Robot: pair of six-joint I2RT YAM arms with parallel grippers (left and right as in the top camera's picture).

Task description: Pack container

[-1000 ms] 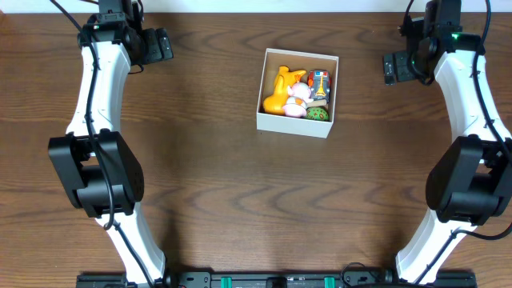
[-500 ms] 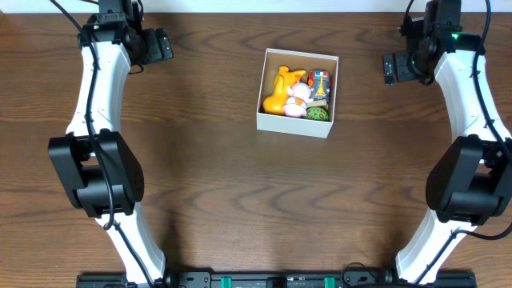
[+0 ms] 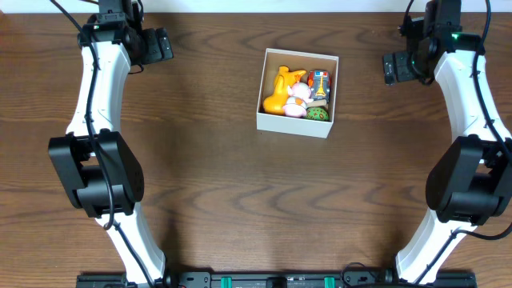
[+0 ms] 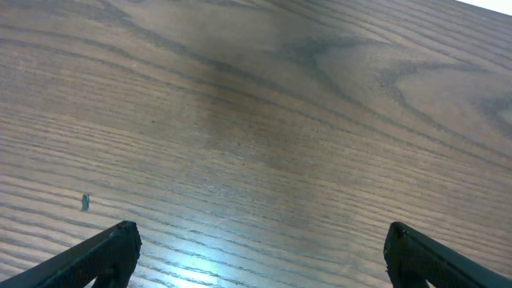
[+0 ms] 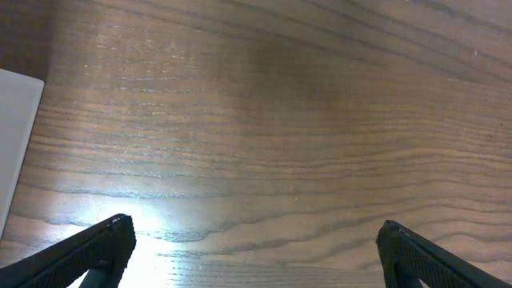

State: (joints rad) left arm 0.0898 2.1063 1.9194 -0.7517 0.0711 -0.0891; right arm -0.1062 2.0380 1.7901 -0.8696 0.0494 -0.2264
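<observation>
Both claws are spread wide and pinch nothing. Seen from overhead, the left claw [image 3: 156, 46] hangs at the container's 10 o'clock and the right claw [image 3: 394, 67] at its 2 o'clock, both well apart from it. The container [image 3: 292, 124] sits on the tabletop [image 3: 240, 200] toward 12 o'clock, with several toys [image 3: 282, 90] inside. No loose toy shows outside, so packing appears complete.

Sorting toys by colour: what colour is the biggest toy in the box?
Yellow-orange. The toy, lying in the container, shows best in the overhead view.
</observation>
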